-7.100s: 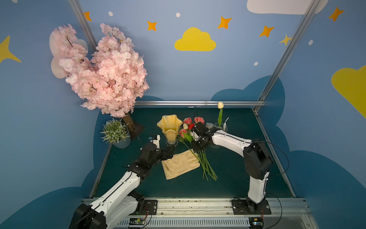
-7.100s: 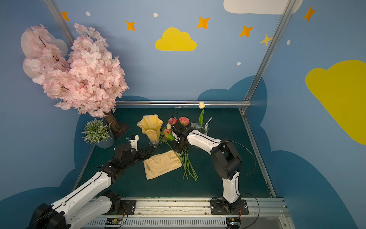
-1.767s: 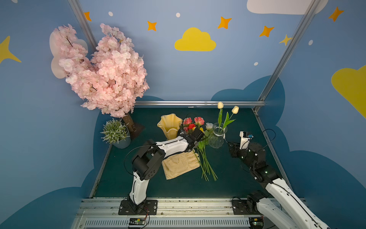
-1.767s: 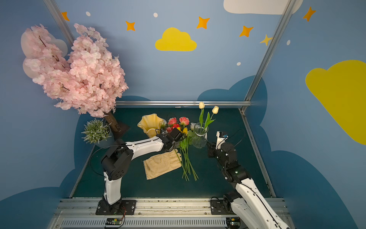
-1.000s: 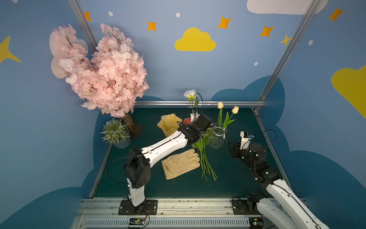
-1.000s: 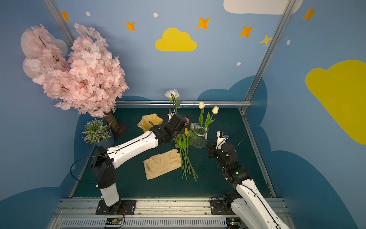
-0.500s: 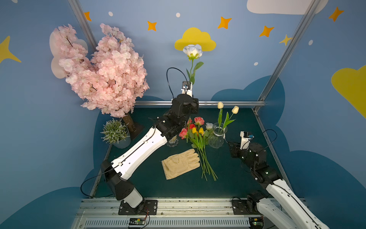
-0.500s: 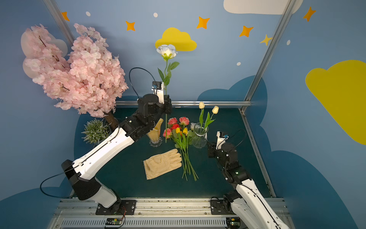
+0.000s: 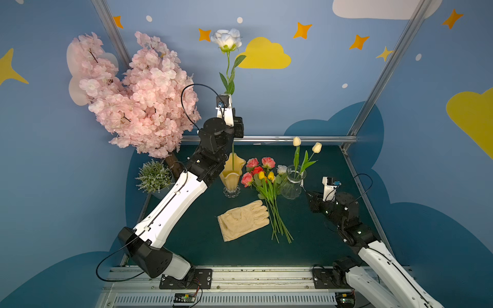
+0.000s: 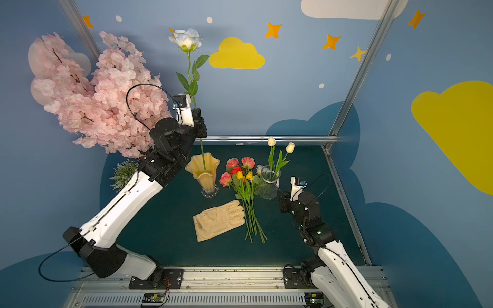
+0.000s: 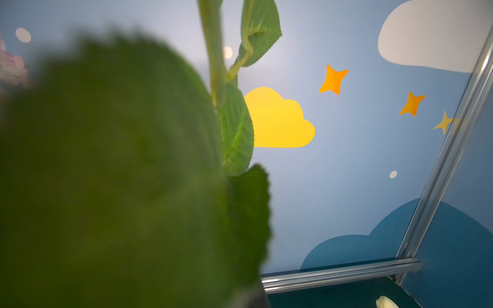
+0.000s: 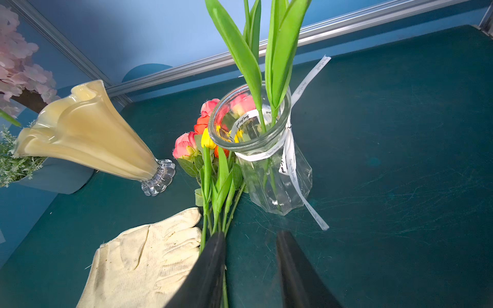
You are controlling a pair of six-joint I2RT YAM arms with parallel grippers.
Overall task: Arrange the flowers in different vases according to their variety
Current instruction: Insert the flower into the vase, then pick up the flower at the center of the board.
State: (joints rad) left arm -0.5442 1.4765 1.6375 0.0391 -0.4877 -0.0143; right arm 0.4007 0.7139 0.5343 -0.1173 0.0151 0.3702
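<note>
White rose has risen from beside the amber vase to directly above it, stem tip in its mouth, likely ready to lower; left end effector clamps the stem, right end effector stays parted, empty.

**Two high eyes and two wrist cameras**

Both top views look down from high above the front edge of the dark green bench toward the blue back wall. They share nearly the whole scene, shifted slightly sideways. The left wrist camera, high up, faces that wall's painted yellow cloud, with a white long-stemmed rose so near that one leaf blurs. The right wrist camera sits low, looking past the black jaws of the right gripper at the clear ribbed glass vase, also in both top views.
</note>
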